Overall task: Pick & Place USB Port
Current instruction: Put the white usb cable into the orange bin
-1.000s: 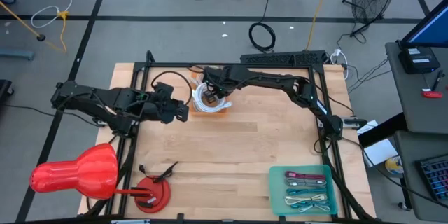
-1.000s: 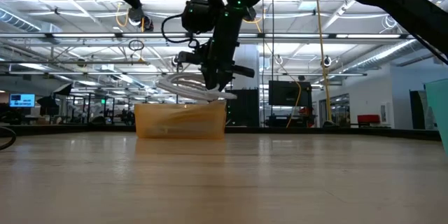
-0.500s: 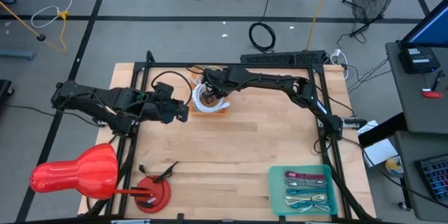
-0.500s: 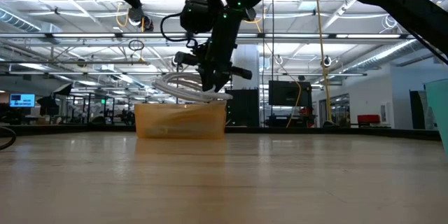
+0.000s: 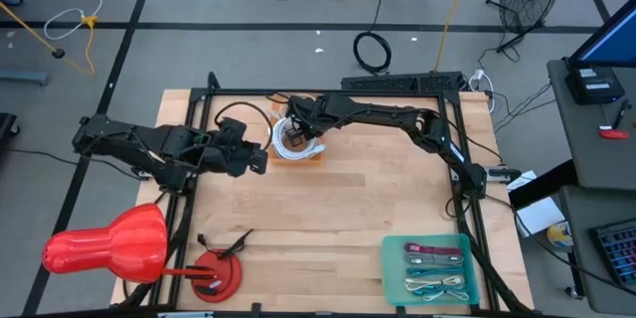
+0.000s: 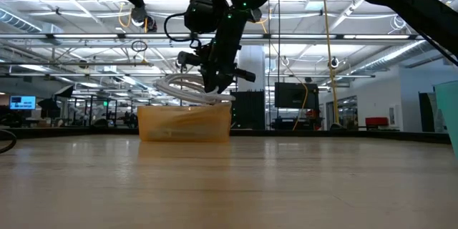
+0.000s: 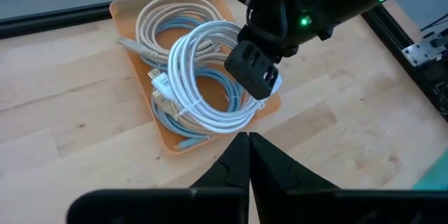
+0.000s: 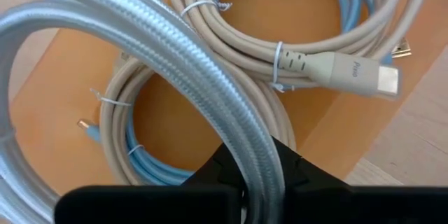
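Note:
An orange tray (image 7: 259, 115) stands at the far middle of the table and holds a beige cable coil (image 7: 157, 21) and a blue cable coil (image 7: 175, 122). Over it hangs a white braided cable coil (image 7: 203, 77), with my right gripper (image 8: 255, 175) shut on it from above (image 5: 301, 139). In the low view the white coil (image 6: 187, 88) sits just above the tray's rim (image 6: 184, 122). Just left of the tray, my left gripper (image 7: 248, 161) waits, shut on nothing (image 5: 258, 159). My right gripper pinches one side of the white coil's bundled loops (image 8: 245, 140) between its two fingers (image 8: 297, 171). The fingers slant down from the table's right side and lie across the strands. The coil hangs tilted over the tray; whether its low end touches the cables below, I cannot tell.
A green tray (image 5: 396, 278) with several cables lies at the near right. A red bulbous object (image 5: 109, 243) and a red disc with a black clamp (image 5: 214, 273) sit at the near left. Black frame rails (image 5: 199, 119) border the table; bare wood lies in the middle.

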